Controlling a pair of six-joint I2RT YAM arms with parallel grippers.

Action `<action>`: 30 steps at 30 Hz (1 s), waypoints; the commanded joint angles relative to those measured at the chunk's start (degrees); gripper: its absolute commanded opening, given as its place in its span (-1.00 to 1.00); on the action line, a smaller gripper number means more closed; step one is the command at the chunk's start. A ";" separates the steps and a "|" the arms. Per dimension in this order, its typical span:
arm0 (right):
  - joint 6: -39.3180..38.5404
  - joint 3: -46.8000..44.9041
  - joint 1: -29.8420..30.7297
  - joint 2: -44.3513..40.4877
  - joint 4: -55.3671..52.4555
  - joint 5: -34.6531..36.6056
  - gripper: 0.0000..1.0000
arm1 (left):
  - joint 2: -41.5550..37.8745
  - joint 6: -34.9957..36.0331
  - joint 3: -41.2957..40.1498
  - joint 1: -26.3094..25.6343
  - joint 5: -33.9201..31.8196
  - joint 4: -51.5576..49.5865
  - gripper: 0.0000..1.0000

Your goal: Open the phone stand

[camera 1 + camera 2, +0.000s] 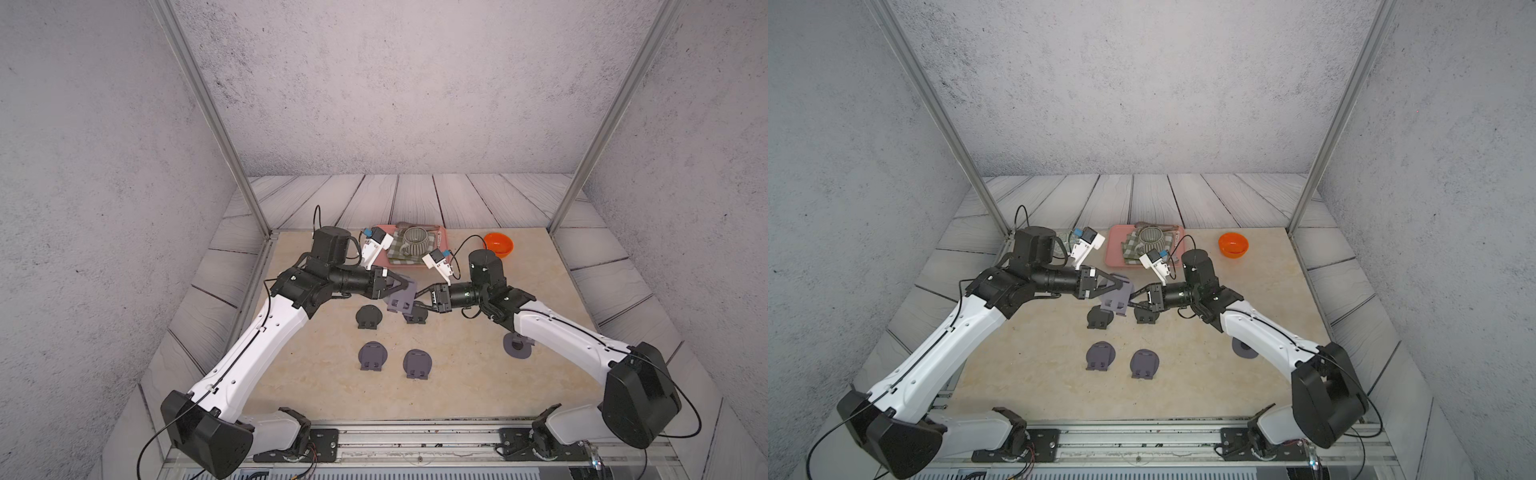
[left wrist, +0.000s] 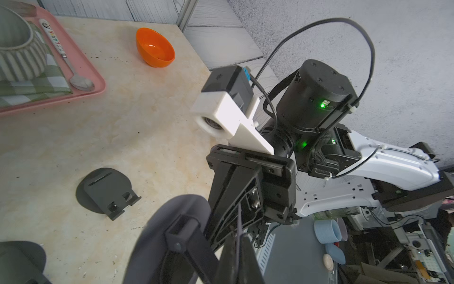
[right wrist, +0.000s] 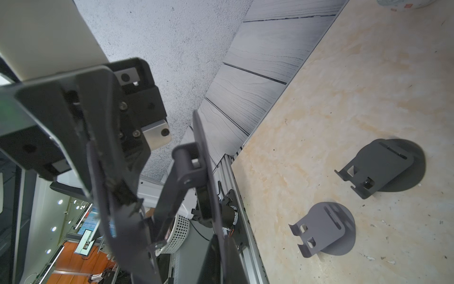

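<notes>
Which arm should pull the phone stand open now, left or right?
Probably left: the left tool is shut on the stand's hinged plate and can swing it out, while the right tool, shut on the round base, just steadies it.

Robot lab test cell — aluminium frame posts (image 1: 218,124), printed backdrop walls (image 1: 395,83), arms (image 1: 266,345) on a base rail (image 1: 415,434).
</notes>
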 commanded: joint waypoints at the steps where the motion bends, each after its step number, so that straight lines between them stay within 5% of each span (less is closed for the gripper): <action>1: -9.05 0.89 2.26 0.33 -27.51 -0.27 -1.00 | -1.01 1.23 4.31 3.14 0.79 13.67 -1.00; 3: -11.90 4.24 2.15 -0.03 -31.21 0.19 -1.00 | -2.64 0.32 0.18 3.14 2.01 14.27 -0.93; 8: -14.64 10.05 2.08 -0.36 -33.98 -1.06 -1.00 | -6.68 -0.94 -7.39 3.14 4.24 16.23 -0.24; 17: -19.69 13.99 2.04 -2.56 -37.73 -3.39 -1.00 | -6.06 6.22 -7.79 3.23 7.68 9.51 0.15; 30: -19.19 14.85 1.90 -2.29 -37.64 -2.94 -1.00 | -8.93 5.01 -11.23 3.23 14.53 10.73 0.02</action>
